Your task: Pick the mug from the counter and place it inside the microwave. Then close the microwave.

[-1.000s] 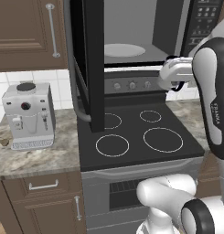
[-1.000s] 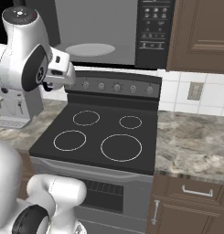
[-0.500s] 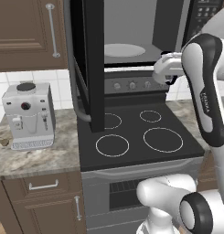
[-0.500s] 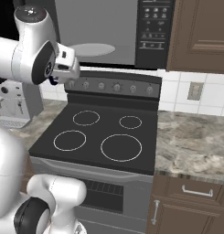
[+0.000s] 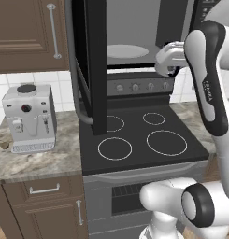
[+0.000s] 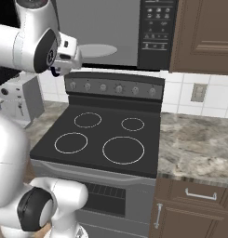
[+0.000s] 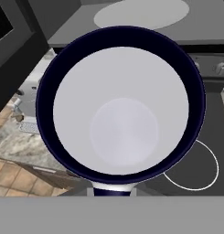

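You were mid-carry: the fingers pinched the mug (image 7: 120,105), held out in front of them. The microwave (image 5: 134,35) stood open just ahead; next, ease forward and set it on the turntable (image 7: 141,13).

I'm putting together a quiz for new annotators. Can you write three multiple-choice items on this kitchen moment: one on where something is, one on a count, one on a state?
1. Where does the coffee machine stand?
A. On the counter left of the stovetop
B. On the stovetop
C. Inside the microwave

2. How many white burner rings does the stovetop show?
A. Two
B. Four
C. Six

3. What is the state of the microwave door?
A. Shut
B. Swung open
C. Taken off

Answers:
1. A: in the left base view it sits on the granite beside the stovetop.
2. B: four rings show in both base views.
3. B: the door stands out over the stovetop and the white turntable is exposed.
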